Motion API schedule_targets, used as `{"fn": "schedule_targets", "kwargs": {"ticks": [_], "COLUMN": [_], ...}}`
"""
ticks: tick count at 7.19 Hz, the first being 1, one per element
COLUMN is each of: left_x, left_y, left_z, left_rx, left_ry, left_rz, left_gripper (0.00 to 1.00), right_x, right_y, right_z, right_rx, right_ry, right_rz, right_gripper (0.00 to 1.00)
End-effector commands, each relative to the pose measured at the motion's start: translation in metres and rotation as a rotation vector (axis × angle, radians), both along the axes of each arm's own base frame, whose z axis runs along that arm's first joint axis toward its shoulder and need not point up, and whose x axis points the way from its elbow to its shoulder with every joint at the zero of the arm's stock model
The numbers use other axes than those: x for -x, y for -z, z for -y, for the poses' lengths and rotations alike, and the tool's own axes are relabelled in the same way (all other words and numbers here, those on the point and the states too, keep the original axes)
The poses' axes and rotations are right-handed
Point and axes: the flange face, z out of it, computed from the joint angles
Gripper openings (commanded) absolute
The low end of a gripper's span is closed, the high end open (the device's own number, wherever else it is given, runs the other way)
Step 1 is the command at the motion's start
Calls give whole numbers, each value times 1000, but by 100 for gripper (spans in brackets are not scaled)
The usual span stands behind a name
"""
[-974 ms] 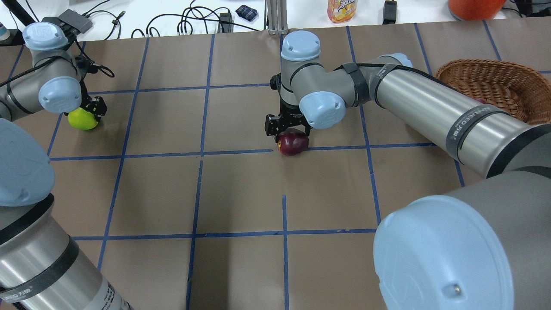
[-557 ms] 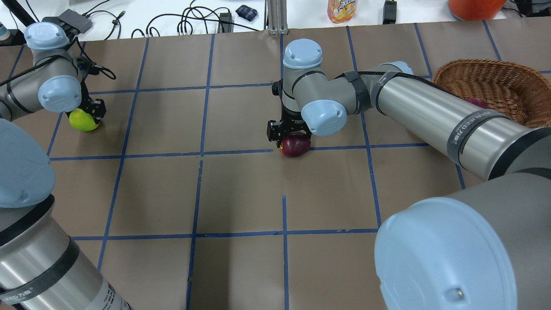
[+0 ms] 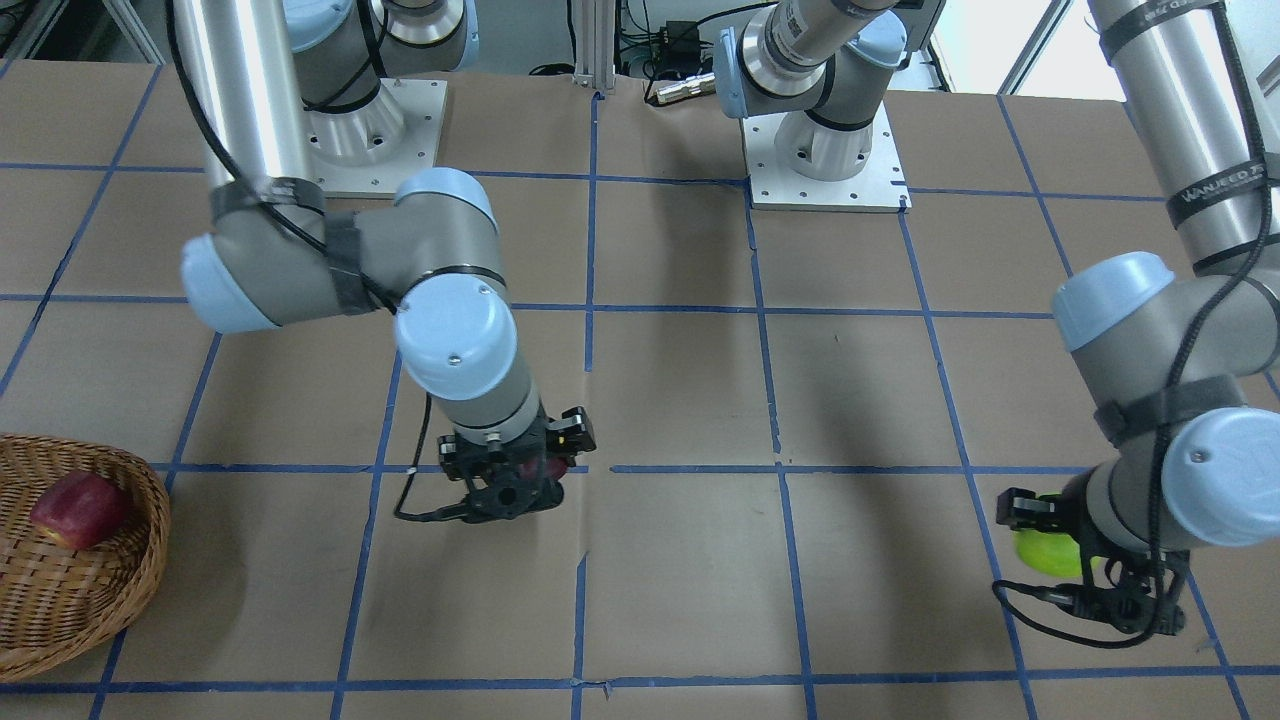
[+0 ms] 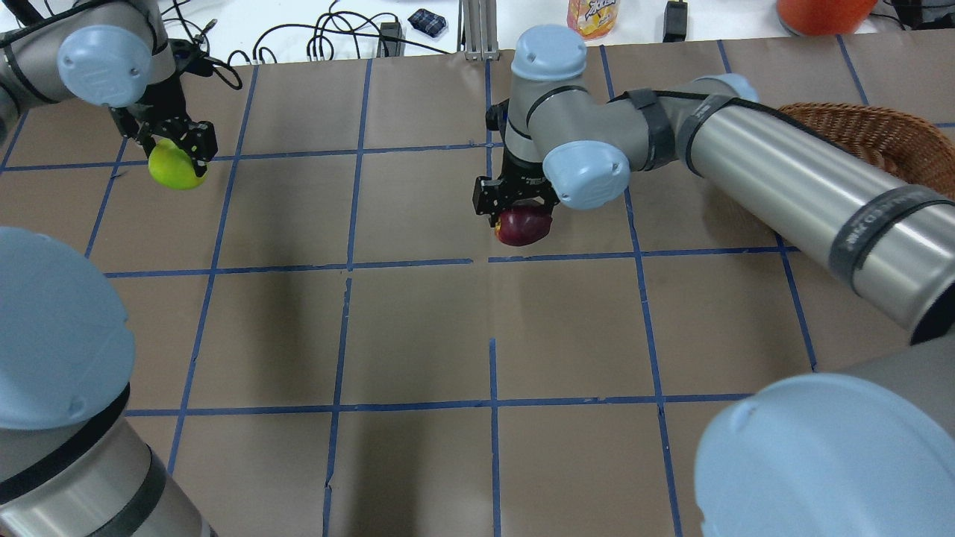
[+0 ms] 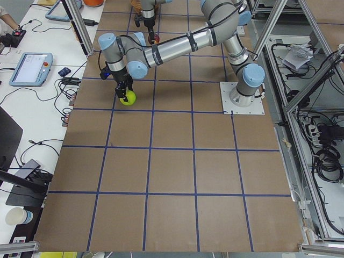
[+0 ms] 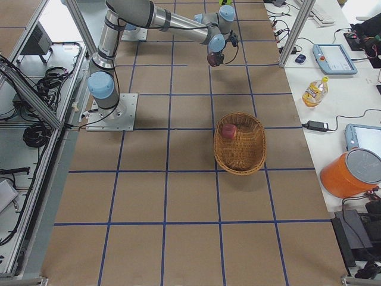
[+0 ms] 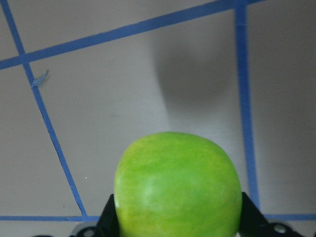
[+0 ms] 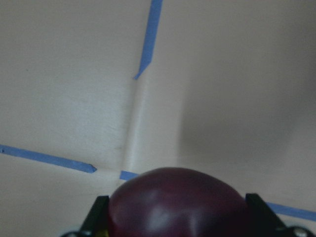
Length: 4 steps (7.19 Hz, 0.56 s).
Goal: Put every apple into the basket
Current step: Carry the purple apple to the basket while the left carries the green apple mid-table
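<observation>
My left gripper (image 4: 177,153) is shut on the lime green apple (image 4: 177,167) and holds it above the table at the far left; it also shows in the front view (image 3: 1052,549), the left wrist view (image 7: 177,190) and the left side view (image 5: 127,98). My right gripper (image 4: 521,212) is shut on the dark purple-maroon apple (image 4: 522,227), lifted over the table's middle; it fills the bottom of the right wrist view (image 8: 177,205). The red apple (image 3: 78,510) lies in the brown wicker basket (image 3: 70,600), which sits at the right (image 4: 880,138).
Blue tape lines grid the brown table. Beyond its far edge lie cables (image 4: 328,37), a juice bottle (image 4: 592,16) and an orange container (image 4: 821,11). My right arm's forearm (image 4: 806,190) crosses in front of the basket in the overhead view.
Both grippers have risen with their apples off the table. The left one moved toward the far edge with the green apple; the right one lifted the maroon apple slightly right.
</observation>
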Motion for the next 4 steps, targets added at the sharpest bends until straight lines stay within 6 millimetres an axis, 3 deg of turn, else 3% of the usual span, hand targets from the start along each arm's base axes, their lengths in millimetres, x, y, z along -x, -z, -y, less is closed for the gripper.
{"fn": "schedule_targets", "kwargs": {"ticks": [1,2,3,4], "left_x": [78,121,177,262], "left_y": [-19,-4,7,7], "left_z": [-25,-40,-48,-64], "left_rx": [3,-37,-35,6], "left_ry": [-138,-210,-262,-238], "left_rz": [-244,-406,-397,-380], "left_gripper": [51,51,51,51], "right_x": [153,237,308,367], "right_y": [-97,-121,-132,-119], "right_z": [38,48,55,56], "right_rx": [-1,-32,-6,-20], "right_ry": [92,157,98,-26], "right_rz": [0,-8,-60,-120], "right_gripper": [3,4,4,4]}}
